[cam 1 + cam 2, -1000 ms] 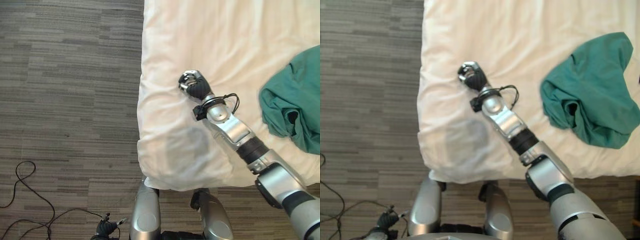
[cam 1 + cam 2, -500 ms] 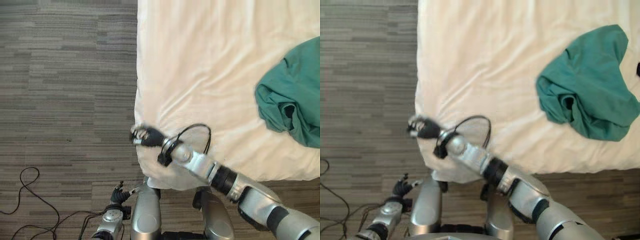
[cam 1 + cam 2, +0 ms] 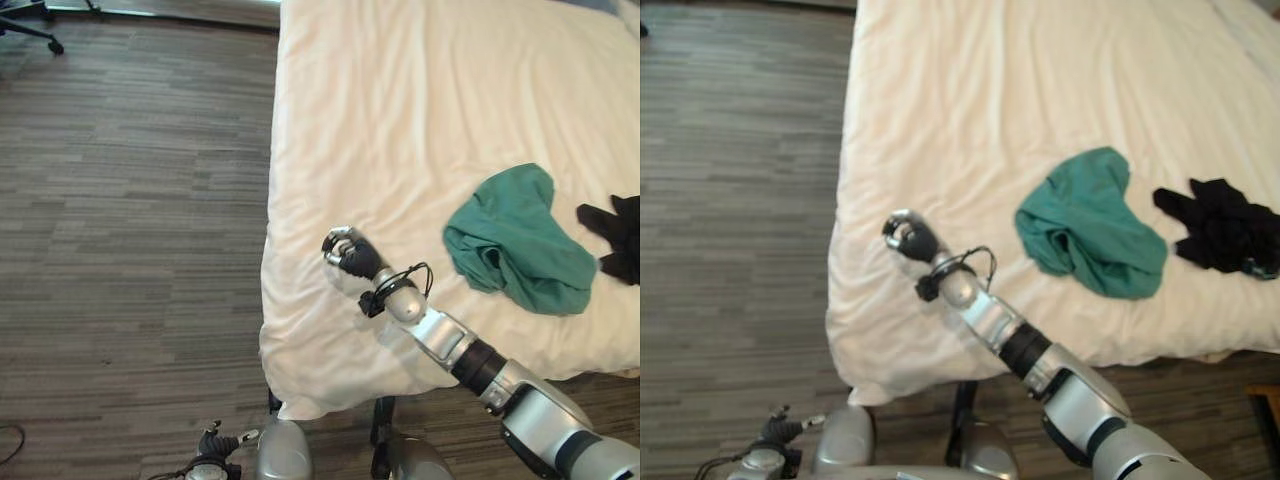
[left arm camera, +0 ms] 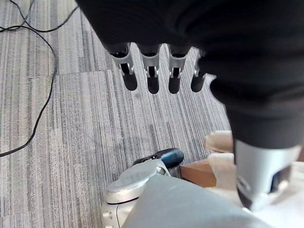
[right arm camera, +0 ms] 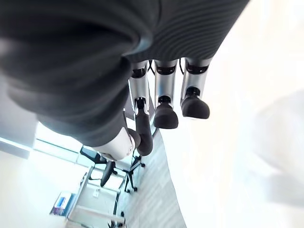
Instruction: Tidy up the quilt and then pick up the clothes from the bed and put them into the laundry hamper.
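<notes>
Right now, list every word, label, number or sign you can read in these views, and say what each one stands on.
None can be read.
The white quilt, the green garment and the black garment show no print.
The right hand and the left hand bear no legible marking.

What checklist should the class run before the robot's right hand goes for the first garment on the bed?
1. White quilt lying flat: ok, light creases remain.
2. Crumpled green garment on the quilt, uncovered: ok.
3. Black garment beside it, apart from the green one: ok.
4. Right hand free: ok, fingers curled, holding nothing, above the quilt's near left part.
5. Left hand free: ok, fingers relaxed over the grey floor.
6. Laundry hamper located: cannot tell.
</notes>
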Motion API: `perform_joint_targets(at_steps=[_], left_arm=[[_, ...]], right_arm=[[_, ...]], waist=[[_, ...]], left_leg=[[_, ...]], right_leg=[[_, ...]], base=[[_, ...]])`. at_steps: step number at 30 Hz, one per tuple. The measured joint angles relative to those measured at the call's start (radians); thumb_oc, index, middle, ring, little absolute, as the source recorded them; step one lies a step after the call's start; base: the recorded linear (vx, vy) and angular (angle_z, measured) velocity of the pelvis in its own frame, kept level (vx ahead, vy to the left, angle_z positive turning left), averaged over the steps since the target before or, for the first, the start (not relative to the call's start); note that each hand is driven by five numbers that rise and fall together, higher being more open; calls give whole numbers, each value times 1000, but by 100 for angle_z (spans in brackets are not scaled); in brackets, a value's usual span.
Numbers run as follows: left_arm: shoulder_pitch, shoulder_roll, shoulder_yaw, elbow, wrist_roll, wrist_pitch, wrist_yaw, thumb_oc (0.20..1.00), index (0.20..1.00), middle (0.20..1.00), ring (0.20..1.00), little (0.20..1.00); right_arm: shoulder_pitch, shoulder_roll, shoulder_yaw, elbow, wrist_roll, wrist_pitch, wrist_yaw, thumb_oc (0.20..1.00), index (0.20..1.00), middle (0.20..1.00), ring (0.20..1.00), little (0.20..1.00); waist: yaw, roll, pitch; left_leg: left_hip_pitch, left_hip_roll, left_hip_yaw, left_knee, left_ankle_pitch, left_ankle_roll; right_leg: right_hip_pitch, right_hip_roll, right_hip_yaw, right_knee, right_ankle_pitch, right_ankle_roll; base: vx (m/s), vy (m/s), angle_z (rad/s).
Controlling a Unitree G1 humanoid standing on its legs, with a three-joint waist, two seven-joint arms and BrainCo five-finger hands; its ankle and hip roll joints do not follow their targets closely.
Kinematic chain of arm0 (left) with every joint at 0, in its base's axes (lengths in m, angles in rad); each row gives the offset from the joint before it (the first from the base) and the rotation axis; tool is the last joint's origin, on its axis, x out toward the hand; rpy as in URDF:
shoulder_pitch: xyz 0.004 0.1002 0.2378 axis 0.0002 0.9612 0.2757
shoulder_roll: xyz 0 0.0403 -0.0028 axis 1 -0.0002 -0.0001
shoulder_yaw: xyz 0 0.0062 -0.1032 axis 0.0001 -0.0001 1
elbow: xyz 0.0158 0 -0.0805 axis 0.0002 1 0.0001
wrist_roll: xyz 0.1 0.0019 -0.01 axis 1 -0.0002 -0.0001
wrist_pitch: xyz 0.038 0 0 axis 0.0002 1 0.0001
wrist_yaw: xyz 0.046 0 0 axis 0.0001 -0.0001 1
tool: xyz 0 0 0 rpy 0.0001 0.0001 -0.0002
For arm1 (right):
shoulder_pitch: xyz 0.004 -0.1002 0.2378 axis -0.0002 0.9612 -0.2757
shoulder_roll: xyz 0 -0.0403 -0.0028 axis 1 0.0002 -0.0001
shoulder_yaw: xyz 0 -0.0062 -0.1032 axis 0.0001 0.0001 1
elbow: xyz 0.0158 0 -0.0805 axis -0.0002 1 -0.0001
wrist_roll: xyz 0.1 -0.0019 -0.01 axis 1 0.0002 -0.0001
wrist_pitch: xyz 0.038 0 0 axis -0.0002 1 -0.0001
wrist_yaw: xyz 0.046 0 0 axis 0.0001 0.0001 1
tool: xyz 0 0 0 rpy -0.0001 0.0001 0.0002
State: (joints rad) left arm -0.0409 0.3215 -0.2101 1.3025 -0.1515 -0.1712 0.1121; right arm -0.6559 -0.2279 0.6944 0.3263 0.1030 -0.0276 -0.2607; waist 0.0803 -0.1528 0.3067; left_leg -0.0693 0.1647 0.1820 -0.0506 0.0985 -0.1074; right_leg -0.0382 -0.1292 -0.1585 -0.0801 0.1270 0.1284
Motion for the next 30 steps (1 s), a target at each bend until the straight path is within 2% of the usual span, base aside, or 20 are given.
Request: perform_joint_targets(at_steps=[2, 3, 5, 7, 9, 12, 13, 14, 17, 20, 23, 24, 26, 28, 30], left_arm=[[3, 9, -18, -8, 7, 9, -1, 1000, 1000, 1000, 1000, 1000], [4, 13, -34, -22, 6, 10, -2, 1000, 1000, 1000, 1000, 1000], [-2, 14, -39, -39, -3, 13, -3, 1000, 1000, 1000, 1000, 1000], [-12, 9, -66, -62, -47, 18, -7, 1000, 1000, 1000, 1000, 1000], [-36, -19, -77, -80, -81, 18, -10, 1000, 1000, 1000, 1000, 1000], [-47, -54, -76, -87, -83, 12, 0, 1000, 1000, 1000, 1000, 1000], [-46, -54, -77, -87, -82, 6, 0, 1000, 1000, 1000, 1000, 1000], [-46, -54, -78, -87, -83, 5, 0, 1000, 1000, 1000, 1000, 1000], [-41, -54, -75, -86, -83, 7, 1, 1000, 1000, 1000, 1000, 1000], [-38, -53, -67, -88, -83, 13, 7, 1000, 1000, 1000, 1000, 1000], [-34, -46, -54, -86, -83, 21, 16, 1000, 1000, 1000, 1000, 1000], [-34, -39, -46, -86, -83, 21, 19, 1000, 1000, 1000, 1000, 1000], [-32, -31, -35, -76, -83, 21, 25, 1000, 1000, 1000, 1000, 1000], [-24, -14, -25, -65, -83, 21, 44, 1000, 1000, 1000, 1000, 1000], [-20, -1, -25, -69, -82, 26, 53, 1000, 1000, 1000, 1000, 1000]], right_arm=[[0, -7, -25, -20, 36, 28, -1, 200, 200, 200, 200, 200], [2, -5, -29, -19, 68, 62, 1, 200, 200, 200, 200, 200], [6, 0, -25, -6, 102, 120, 4, 200, 200, 200, 200, 200], [24, 16, -23, 52, 132, 186, -6, 200, 200, 200, 200, 200], [50, 24, -30, 134, 141, 210, -35, 200, 200, 200, 200, 200], [42, 29, -74, 125, 139, 142, -76, 200, 200, 200, 200, 200], [45, 28, -82, 125, 139, 120, -75, 200, 200, 200, 200, 200], [61, 29, -102, 125, 141, 74, -70, 200, 200, 200, 200, 200], [98, 28, -142, 121, 143, 5, -61, 200, 200, 200, 200, 200], [140, 28, -169, 120, 143, -43, -60, 200, 200, 200, 200, 200], [220, 30, -219, 130, 144, -92, -55, 200, 200, 200, 200, 200], [267, 43, -274, 185, 154, -133, -40, 200, 200, 200, 200, 200], [318, 70, -344, 265, 197, -169, 4, 200, 200, 200, 200, 200], [380, 111, -445, 396, 265, -171, 87, 200, 200, 200, 200, 200], [439, 113, -481, 504, 271, -169, 119, 200, 200, 200, 200, 200]], waist=[[-10, 2, 0], [-23, 15, 7], [-29, 13, 1], [-39, 40, 12], [-44, 77, 43], [-69, 139, 105], [-78, 151, 115], [-91, 159, 125], [-99, 163, 128], [-102, 149, 125], [-105, 105, 122], [-108, 76, 115], [-111, 37, 85], [-127, -16, 25], [-141, -59, -20]], left_leg=[[6, 4, 1, 0, 2, 0], [-4, 3, 3, 2, 4, 0], [-36, -2, 5, 7, 11, 2], [-82, -7, 7, 22, 23, 6], [-124, -19, 18, 37, 29, 15], [-143, -40, 27, 34, 26, 18], [-145, -43, 27, 33, 26, 18], [-146, -45, 30, 33, 26, 18], [-155, -52, 32, 28, 25, 18], [-147, -60, 35, 15, 23, 24], [-101, -69, 46, -4, 20, 28], [-70, -73, 49, -6, 12, 34], [-35, -74, 55, -16, 0, 38], [4, -74, 59, -33, -9, 38], [28, -74, 69, -37, -22, 39]], right_leg=[[5, 5, 3, 0, 0, 0], [-10, 6, 7, 0, 0, -1], [-39, 3, 11, 3, 7, 5], [-85, -6, 23, 15, 13, 5], [-133, -20, 28, 32, 18, 10], [-163, -39, 37, 31, 29, 15], [-164, -44, 37, 30, 29, 15], [-170, -45, 44, 32, 29, 15], [-187, -49, 53, 28, 29, 15], [-184, -53, 58, 25, 29, 16], [-143, -61, 61, 19, 35, 25], [-113, -64, 62, 18, 32, 26], [-85, -65, 70, 17, 28, 30], [-54, -63, 76, 11, 25, 31], [-36, -63, 86, 9, 22, 36]], base=[[-17, -51, -5], [-78, -11, -3], [-129, 38, -6], [-150, 47, -3], [-163, 55, -2], [-117, 75, -10], [-118, 100, -8], [-78, 87, -2], [-60, 64, -2], [-39, 3, 1], [0, 0, 0], [0, 0, 0], [-4, 36, -8], [26, 65, -8], [46, 92, -9]])
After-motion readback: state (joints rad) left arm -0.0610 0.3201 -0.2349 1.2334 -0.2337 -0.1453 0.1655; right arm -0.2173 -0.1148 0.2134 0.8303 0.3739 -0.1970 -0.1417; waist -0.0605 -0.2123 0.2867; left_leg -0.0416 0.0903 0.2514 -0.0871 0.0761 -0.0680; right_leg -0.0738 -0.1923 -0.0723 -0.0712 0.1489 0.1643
